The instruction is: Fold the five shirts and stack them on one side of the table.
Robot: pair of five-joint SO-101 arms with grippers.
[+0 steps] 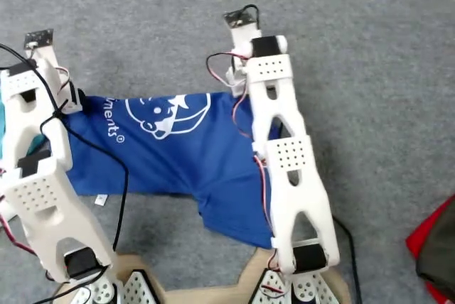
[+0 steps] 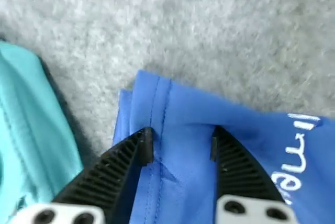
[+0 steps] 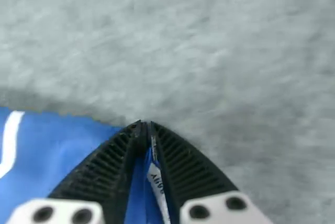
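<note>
Spread flat on the grey counter between two arms: one blue shirt, print up, near edge smooth. At its far edge, right jaws clenched on one corner with the label pinched in, seemingly ready to lift for a fold. Left jaws released, straddling the other far corner, probably about to pinch. Set aside: one teal shirt, one red garment.

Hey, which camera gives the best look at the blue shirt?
The high view: the blue shirt lies spread on the grey table, with its white print visible. The left wrist view has a hemmed corner inside the open left pincer; the right wrist view has an edge clamped in the shut right pincer.
</note>
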